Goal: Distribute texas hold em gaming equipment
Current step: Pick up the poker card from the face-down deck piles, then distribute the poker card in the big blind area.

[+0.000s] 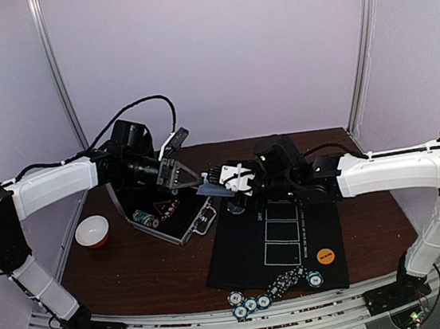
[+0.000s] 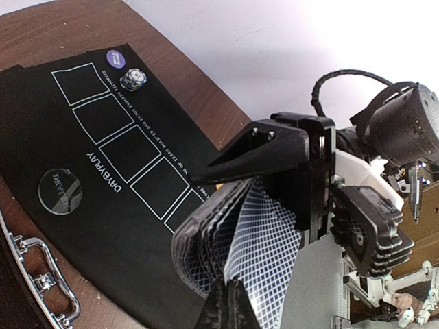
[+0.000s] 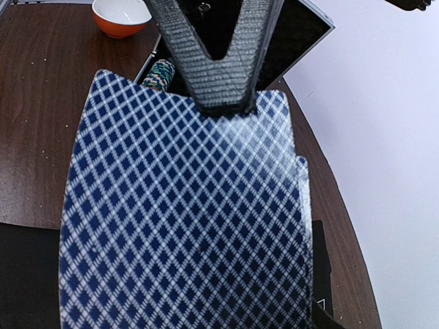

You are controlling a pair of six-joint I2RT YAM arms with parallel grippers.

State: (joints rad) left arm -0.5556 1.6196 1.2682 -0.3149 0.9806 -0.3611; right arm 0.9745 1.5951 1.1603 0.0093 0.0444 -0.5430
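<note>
Your left hand (image 3: 223,103) is pinched together on the left edge of the playing cards (image 3: 185,219), its two dark fingers meeting in a V on the diamond-patterned back. Your right hand (image 1: 234,180) grips the same stack from the other side; in the left wrist view the cards sit bent and slightly fanned between its fingers, so both hands are clamped on the cards at once. The cards hang in the air above the middle of the tabletop (image 1: 137,275), toward its far edge, between the open silver case (image 1: 180,221) and the black mat (image 1: 282,241). The case lies left of centre with a stack of chips (image 3: 159,74) inside it, and the red-and-white bowl (image 1: 92,231) stands near the tabletop's left edge, apart from the case. The mat runs from close to the far edge to the near edge, right of centre, with a row of card outlines printed along it. At its near end you have a cluster of poker chips (image 1: 253,301) spread along the tabletop's near edge, some on the mat and some just off its near left corner. The orange button (image 1: 324,255) lies on the mat toward its near right corner. In the left wrist view, a purple button (image 2: 115,59) and a small stack of chips sit just beside each other at one end of the outlined row.
</note>
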